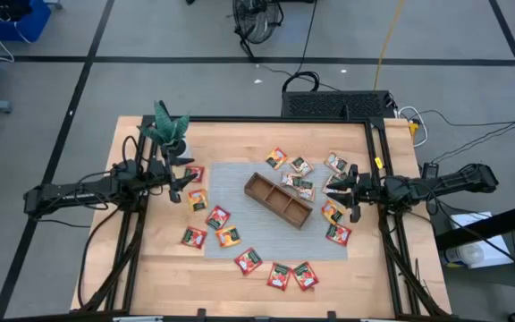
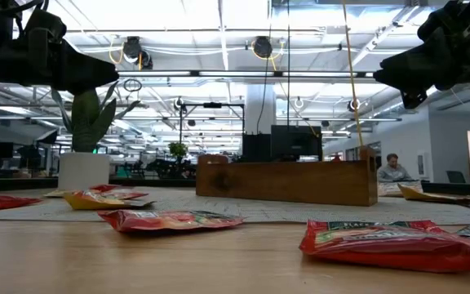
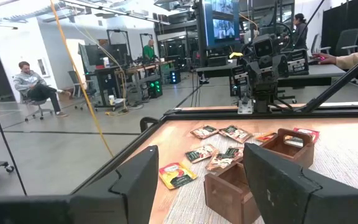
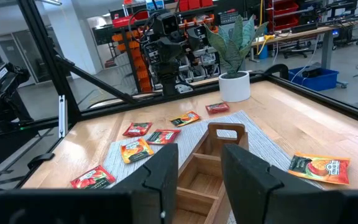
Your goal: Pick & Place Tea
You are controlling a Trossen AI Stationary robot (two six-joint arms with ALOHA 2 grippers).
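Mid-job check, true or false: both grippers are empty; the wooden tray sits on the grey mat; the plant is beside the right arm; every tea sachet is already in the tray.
1. Both the left gripper and the right gripper hold nothing: true.
2. The wooden tray sits on the grey mat: true.
3. The plant stands by the right arm: false, by the left arm.
4. All tea sachets are in the tray: false, most lie scattered around it.
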